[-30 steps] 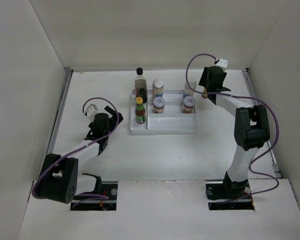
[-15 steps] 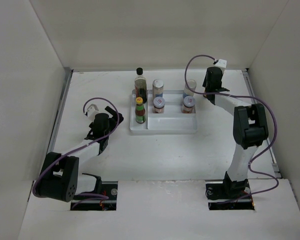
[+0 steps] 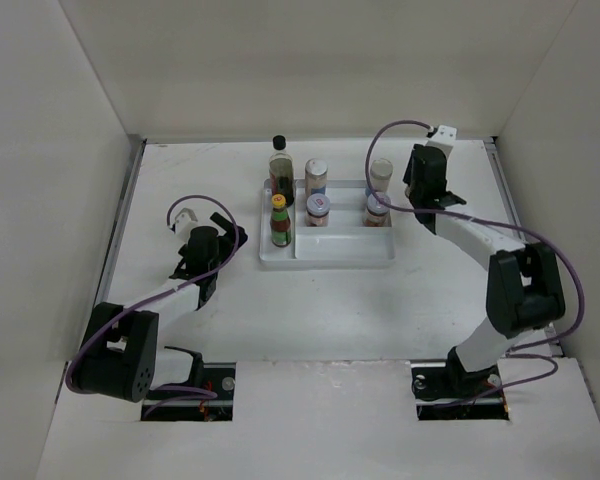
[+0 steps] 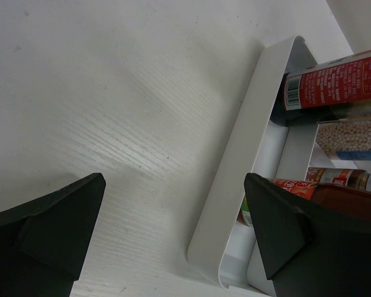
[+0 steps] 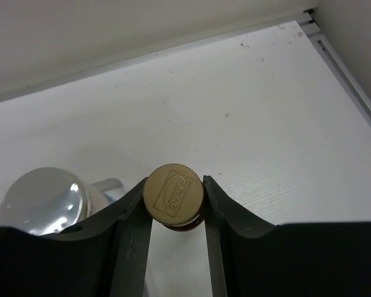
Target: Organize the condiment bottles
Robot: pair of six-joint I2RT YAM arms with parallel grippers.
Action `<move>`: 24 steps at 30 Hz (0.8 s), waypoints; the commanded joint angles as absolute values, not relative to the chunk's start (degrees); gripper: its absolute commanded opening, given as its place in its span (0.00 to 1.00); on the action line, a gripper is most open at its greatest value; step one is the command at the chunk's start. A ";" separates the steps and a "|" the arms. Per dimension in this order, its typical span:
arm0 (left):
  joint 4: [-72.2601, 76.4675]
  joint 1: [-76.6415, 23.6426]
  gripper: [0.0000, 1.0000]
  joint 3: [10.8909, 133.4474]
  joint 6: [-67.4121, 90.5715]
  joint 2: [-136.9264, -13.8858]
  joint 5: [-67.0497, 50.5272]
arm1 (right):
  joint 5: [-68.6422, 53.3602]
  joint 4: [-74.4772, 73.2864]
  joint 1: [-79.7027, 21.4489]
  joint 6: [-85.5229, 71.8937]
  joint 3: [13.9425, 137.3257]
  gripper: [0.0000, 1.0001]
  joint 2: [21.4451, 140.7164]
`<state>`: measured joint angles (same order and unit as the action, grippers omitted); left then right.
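A: Noted the tiny yellow bottle [image 5: 173,194] pinched between the 2 fingers of the right hand [image 5: 173,185], which was clenched on its ribbed cap. It sat over the counter [image 5: 266,124] beside a clear-lidded spice jar [image 5: 43,199], at the far right end of the white tray [image 3: 330,255].

B: Lifted or resting?

A: Could not tell; the base was hidden.

B: Handling?

A: Judged light and rigid. The round cap gave 2 narrow contact lines, so it could twist or pop out. The ribbed edge looked the best purchase, with the pinch kept level.

B: Left hand [image 4: 174,185]?

A: Released, spread wide and empty, low over the counter just beside the tray's left wall. The tall dark bottle [image 3: 280,165] and red-green bottle [image 3: 279,222] stood in the tray.
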<state>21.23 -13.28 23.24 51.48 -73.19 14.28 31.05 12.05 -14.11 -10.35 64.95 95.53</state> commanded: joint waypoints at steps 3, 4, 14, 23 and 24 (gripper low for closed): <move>23.91 -13.40 1.00 23.29 51.94 -72.51 13.80 | 34.80 15.21 -18.05 -11.16 61.27 0.26 82.02; 23.91 -13.49 1.00 23.29 51.94 -72.60 13.80 | 34.80 14.16 -18.93 -11.25 60.56 0.27 79.91; 23.73 -13.05 1.00 22.68 51.94 -70.93 13.62 | 28.92 7.56 -30.53 -13.01 58.54 0.27 70.13; 23.82 -12.17 1.00 22.15 51.86 -70.05 13.62 | 22.50 12.12 -39.15 -16.08 58.89 0.27 78.30; 23.91 -12.17 1.00 22.06 51.86 -69.96 13.80 | 22.41 12.65 -39.76 -16.34 58.71 0.27 79.27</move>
